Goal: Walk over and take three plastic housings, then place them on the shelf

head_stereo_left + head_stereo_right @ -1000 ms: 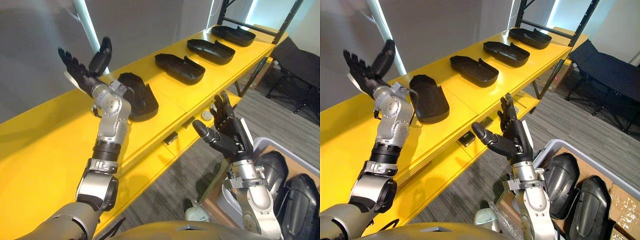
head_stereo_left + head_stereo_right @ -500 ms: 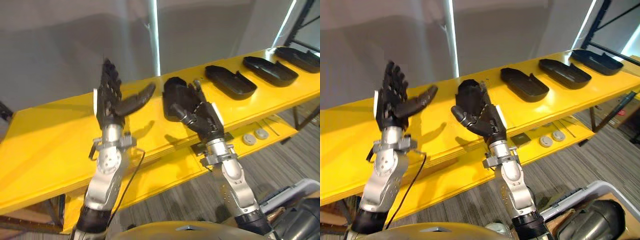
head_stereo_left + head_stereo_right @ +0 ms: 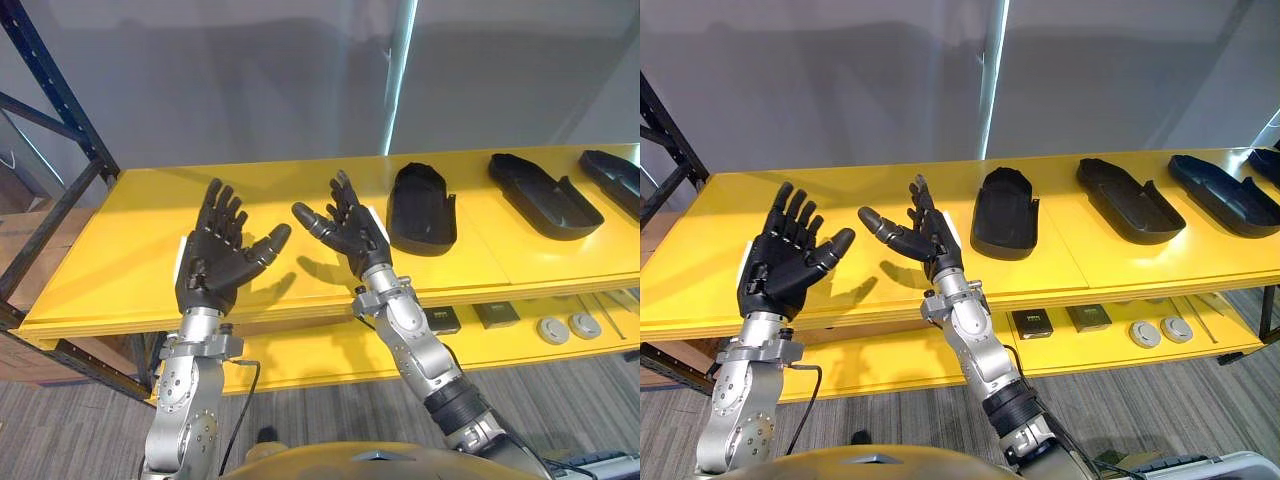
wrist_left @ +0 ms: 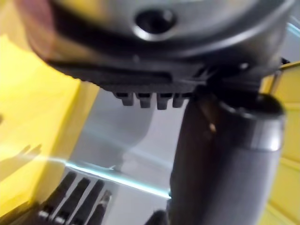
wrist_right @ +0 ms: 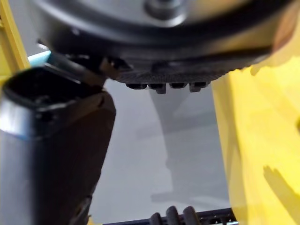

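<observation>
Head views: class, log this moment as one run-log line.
left hand: open, empty | right hand: open, empty | nearest housing: on yellow shelf, untouched

I can read no text, number or sign here. Two small flat boxes (image 3: 1032, 322) lie near the front edge of the lower shelf board (image 3: 1095, 347). Each has a pale patch on top, too small for me to read.

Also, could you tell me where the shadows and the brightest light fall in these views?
Left eye view: the left robot hand and right robot hand throw shadows on the yellow shelf; a bright vertical strip crosses the grey wall. Right wrist view: a shadow lies on the shelf.
</observation>
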Controlling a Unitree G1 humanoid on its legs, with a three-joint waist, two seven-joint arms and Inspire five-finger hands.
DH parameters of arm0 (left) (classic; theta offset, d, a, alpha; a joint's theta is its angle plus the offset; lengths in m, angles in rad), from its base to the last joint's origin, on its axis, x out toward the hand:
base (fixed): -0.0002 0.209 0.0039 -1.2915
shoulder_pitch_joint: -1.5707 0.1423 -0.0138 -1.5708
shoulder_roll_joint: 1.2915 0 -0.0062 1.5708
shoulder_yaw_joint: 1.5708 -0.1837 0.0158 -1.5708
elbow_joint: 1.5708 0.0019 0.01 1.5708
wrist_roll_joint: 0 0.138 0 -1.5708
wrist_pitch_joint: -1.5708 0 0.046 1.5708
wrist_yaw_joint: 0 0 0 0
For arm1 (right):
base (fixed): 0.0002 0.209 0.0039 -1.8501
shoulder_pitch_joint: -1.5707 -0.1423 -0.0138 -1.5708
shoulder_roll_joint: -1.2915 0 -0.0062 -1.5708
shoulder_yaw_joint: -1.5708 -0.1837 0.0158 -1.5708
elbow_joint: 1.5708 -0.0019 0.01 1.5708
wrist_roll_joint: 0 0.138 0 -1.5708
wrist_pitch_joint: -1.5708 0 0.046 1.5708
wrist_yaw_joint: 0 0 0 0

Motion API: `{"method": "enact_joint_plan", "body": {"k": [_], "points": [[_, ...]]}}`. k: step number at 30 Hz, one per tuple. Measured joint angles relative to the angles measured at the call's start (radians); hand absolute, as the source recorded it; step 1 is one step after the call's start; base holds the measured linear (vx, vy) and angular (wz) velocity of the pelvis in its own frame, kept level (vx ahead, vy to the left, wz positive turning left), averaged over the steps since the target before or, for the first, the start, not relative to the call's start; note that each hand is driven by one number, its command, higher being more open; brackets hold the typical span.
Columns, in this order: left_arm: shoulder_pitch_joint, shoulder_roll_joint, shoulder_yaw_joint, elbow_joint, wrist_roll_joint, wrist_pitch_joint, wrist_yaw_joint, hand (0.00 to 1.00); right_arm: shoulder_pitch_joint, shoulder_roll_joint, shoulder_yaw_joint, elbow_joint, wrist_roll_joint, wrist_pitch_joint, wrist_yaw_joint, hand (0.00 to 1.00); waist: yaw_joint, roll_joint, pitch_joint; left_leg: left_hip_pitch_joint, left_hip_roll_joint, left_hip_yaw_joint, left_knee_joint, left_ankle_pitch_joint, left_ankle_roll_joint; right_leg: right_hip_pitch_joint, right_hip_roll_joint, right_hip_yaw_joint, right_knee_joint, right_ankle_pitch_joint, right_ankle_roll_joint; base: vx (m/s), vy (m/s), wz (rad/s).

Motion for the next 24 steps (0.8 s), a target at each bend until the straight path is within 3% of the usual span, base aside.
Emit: {"method": "enact_joint_plan", "body": {"k": [4, 9, 24], "points": [[0.0, -0.001, -0.022, 0.0, -0.003, -0.001, -0.019, 1.0, -0.032, 0.022, -0.02, 0.084, -0.001, 0.047, -0.144, 1.0, 0.001, 0.011, 0.014, 0.0, 0.0, -0.005, 0.0, 0.0, -0.001, -0.002, -0.001, -0.001, 0.01, -0.008, 0.003, 0.0, 0.0, 0.01], [0.0, -0.009, -0.036, 0.001, -0.014, -0.007, -0.016, 1.0, -0.032, 0.035, -0.059, 0.14, -0.053, 0.065, -0.274, 1.0, -0.001, 0.032, 0.038, -0.013, 0.001, -0.013, 0.0, 0.0, -0.001, -0.014, -0.002, -0.008, 0.023, -0.013, 0.003, -0.01, -0.002, 0.04], [0.0, -0.011, -0.065, 0.001, -0.038, -0.031, -0.019, 1.0, -0.032, 0.036, -0.086, 0.152, -0.138, 0.066, -0.309, 1.0, -0.002, 0.035, 0.041, -0.008, 0.001, -0.008, 0.0, 0.004, -0.001, -0.029, -0.009, 0.001, 0.056, -0.033, 0.002, 0.0, -0.002, 0.0]]}}
